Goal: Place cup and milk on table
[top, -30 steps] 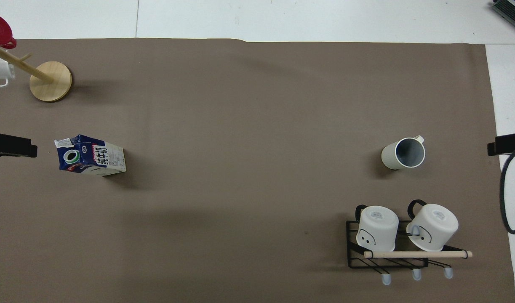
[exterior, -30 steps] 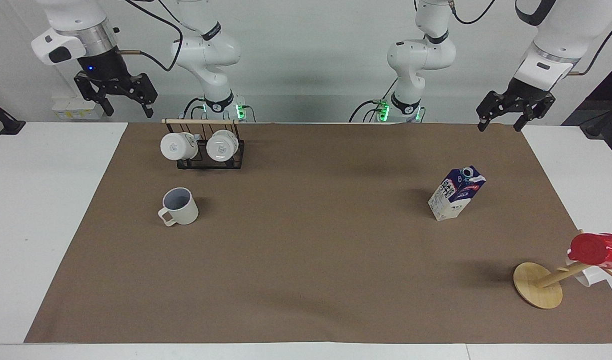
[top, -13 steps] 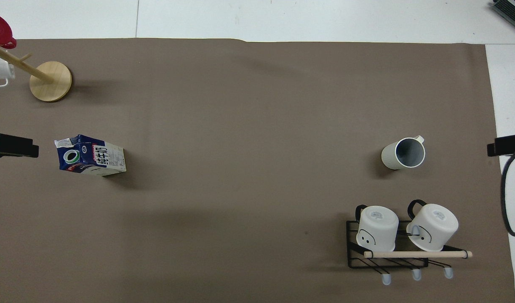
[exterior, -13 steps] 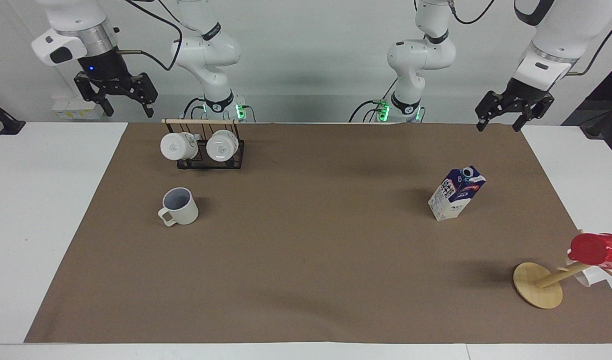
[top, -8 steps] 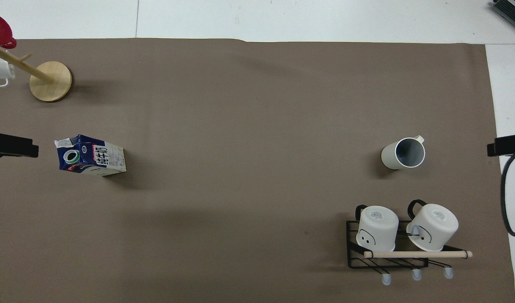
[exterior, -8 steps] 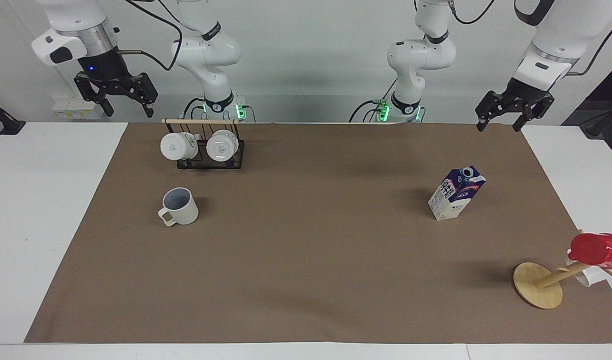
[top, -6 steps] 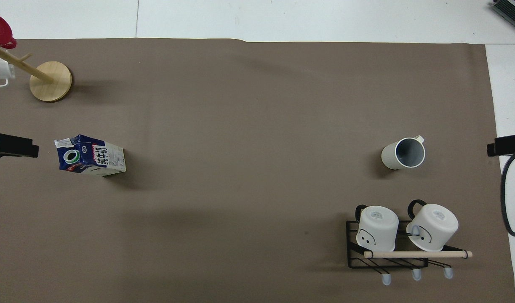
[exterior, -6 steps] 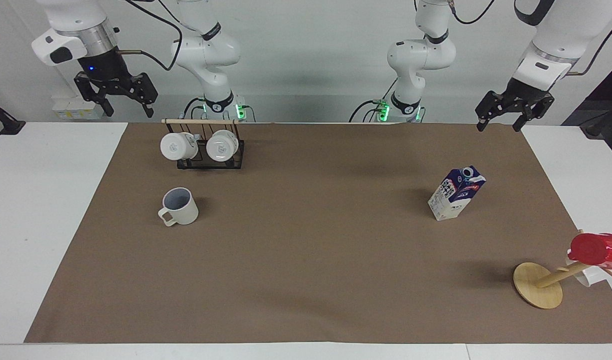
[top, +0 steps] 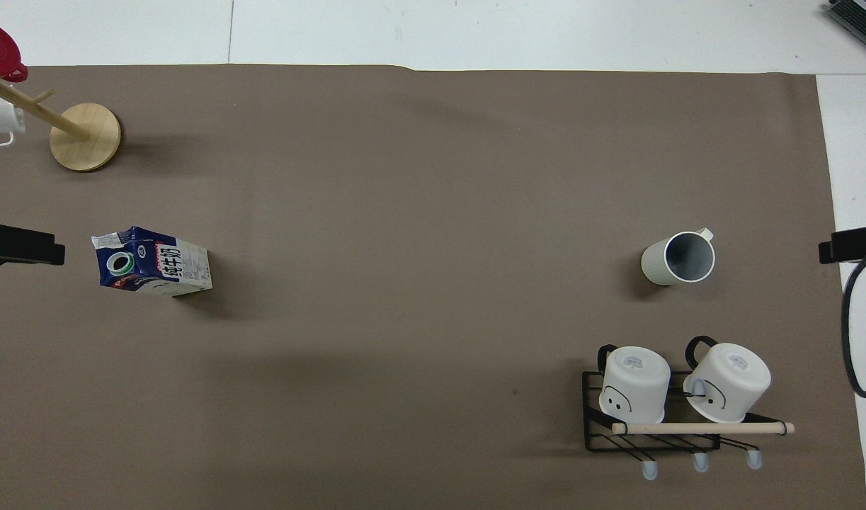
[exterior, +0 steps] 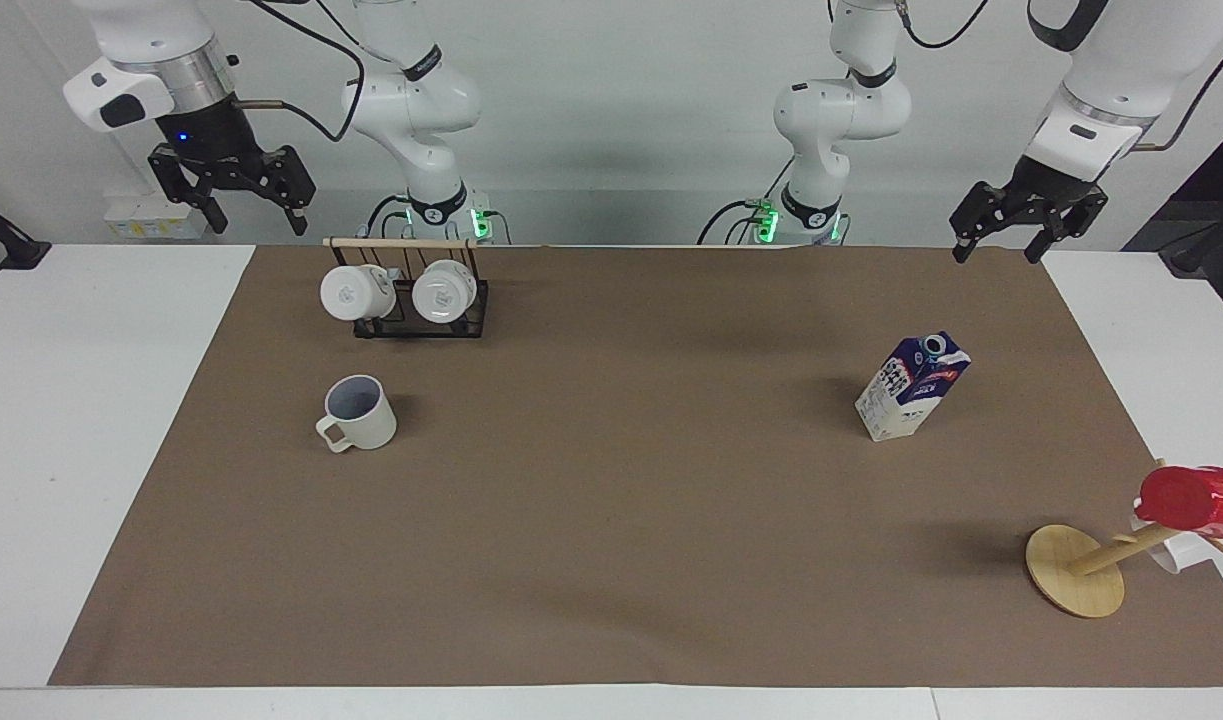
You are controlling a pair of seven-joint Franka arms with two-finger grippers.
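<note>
1. The table (exterior: pixel 71 420) is white, with a brown sheet (exterior: pixel 611 520) covering most of its top; bare white strips show at both ends and along the edge farthest from the robots.
2. A pale wall stands at the robots' edge.
3. The cup (exterior: pixel 360 413) stands upright on the sheet toward the right arm's end, farther from the robots than the rack (exterior: pixel 416 300) with two white mugs (exterior: pixel 351 291).
4. The milk (exterior: pixel 912 386) stands upright on the sheet toward the left arm's end.
5. A wooden stand (exterior: pixel 1076 584) with a red cup (exterior: pixel 1191 500) sits at that end's corner farthest from the robots.
6. The left gripper (exterior: pixel 996 250) hangs released and empty high over its own end of the table, about as far from the robots as the milk.
7. The right gripper (exterior: pixel 253 222) hangs released and empty high over its own end of the table, about as far from the robots as the cup.
</note>
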